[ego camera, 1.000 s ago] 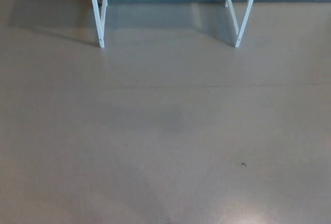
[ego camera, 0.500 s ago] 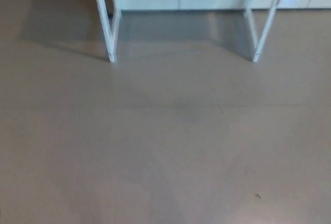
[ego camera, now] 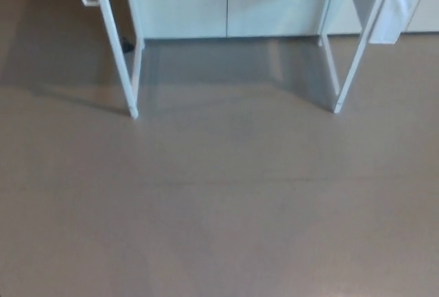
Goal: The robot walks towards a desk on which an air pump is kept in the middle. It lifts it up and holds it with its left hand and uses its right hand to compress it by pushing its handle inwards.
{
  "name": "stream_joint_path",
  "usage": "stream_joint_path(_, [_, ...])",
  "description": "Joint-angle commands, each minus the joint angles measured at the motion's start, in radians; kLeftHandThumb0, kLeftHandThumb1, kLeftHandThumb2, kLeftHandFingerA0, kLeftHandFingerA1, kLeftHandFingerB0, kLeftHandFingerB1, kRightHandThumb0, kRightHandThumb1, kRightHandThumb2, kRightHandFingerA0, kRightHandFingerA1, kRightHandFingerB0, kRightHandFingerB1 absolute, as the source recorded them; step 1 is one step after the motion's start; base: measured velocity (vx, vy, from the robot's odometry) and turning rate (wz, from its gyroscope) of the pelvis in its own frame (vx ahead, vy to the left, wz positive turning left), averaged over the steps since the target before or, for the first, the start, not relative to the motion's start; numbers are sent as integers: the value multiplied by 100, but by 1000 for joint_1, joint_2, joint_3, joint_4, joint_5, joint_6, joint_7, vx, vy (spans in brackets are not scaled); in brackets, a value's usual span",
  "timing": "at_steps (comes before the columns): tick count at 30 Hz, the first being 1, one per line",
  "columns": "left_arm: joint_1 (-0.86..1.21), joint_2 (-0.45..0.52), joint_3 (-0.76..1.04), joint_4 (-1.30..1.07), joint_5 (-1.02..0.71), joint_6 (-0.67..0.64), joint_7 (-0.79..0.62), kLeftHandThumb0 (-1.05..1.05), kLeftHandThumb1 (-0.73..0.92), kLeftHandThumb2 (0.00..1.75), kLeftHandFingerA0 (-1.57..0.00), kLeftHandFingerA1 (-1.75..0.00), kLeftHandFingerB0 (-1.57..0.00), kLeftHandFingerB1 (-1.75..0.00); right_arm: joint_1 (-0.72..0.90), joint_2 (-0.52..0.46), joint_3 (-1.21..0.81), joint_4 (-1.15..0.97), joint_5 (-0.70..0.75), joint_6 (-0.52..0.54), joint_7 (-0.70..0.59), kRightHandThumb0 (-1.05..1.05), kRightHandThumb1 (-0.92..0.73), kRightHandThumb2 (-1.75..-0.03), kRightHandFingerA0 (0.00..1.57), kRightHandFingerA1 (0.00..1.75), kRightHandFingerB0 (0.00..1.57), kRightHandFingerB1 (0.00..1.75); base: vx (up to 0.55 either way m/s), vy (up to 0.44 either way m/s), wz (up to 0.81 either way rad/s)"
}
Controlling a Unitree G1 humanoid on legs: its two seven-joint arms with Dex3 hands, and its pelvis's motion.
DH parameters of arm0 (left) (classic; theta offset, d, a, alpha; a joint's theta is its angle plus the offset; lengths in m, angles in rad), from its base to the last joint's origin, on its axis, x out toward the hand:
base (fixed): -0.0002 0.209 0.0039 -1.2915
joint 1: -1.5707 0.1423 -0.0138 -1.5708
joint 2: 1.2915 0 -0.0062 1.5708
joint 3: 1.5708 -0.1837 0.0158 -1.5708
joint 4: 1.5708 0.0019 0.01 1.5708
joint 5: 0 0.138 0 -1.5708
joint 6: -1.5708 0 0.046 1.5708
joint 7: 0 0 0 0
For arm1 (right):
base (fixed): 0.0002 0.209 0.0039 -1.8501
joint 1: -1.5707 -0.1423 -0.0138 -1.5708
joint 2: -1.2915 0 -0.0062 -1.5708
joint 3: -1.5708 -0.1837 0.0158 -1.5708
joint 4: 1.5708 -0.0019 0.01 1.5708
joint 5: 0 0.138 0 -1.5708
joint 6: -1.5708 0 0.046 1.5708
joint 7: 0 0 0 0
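Observation:
Only the lower part of the desk shows in the head view: a white left leg frame (ego camera: 118, 57) and a white right leg frame (ego camera: 353, 53) stand on the floor at the top of the picture. The desk top and the air pump are out of the picture. Neither of my hands shows.
White cabinets (ego camera: 226, 2) with dark handles stand behind the desk legs. A white panel (ego camera: 396, 5) hangs at the right leg. A small white hook (ego camera: 88, 0) sticks out by the left leg. Grey-brown floor (ego camera: 219, 208) fills the lower picture.
The whole picture has shifted: the desk legs sit lower and look larger, and the cabinets now show more. The camera has moved toward the desk.

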Motion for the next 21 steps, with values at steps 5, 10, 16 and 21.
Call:
stream_joint_path(5, [10, 16, -3, -24, -20, 13, 10, -9, 74, 62, -35, -44, -30, -34, -1, -6, 0, 7, 16, -18, -7, -18, -59, -57, 61, 47, 44, 39, 403, 130, 3])
stream_joint_path(10, [7, 23, -5, -9, -21, 4, -1, -6, 53, 94, -25, -56, -18, -49, 1, -4, 2, 3, 16, -17, -6, -18, -60, -58, 63, 47, 45, 39, 373, 5, 17])
stream_joint_path(16, [-1, 28, -8, 6, -26, 0, -9, -6, 51, 93, -25, -56, -17, -49, -1, -6, 7, 0, 14, -15, -4, -19, -61, -58, 62, 47, 45, 39, 496, -173, 51])
stream_joint_path(21, [-10, 32, -13, 12, -25, 3, -8, -6, 53, 94, -22, -54, -15, -48, -8, -5, 5, 4, 17, -14, -9, -19, -60, -58, 64, 48, 46, 39, 425, -138, -4])
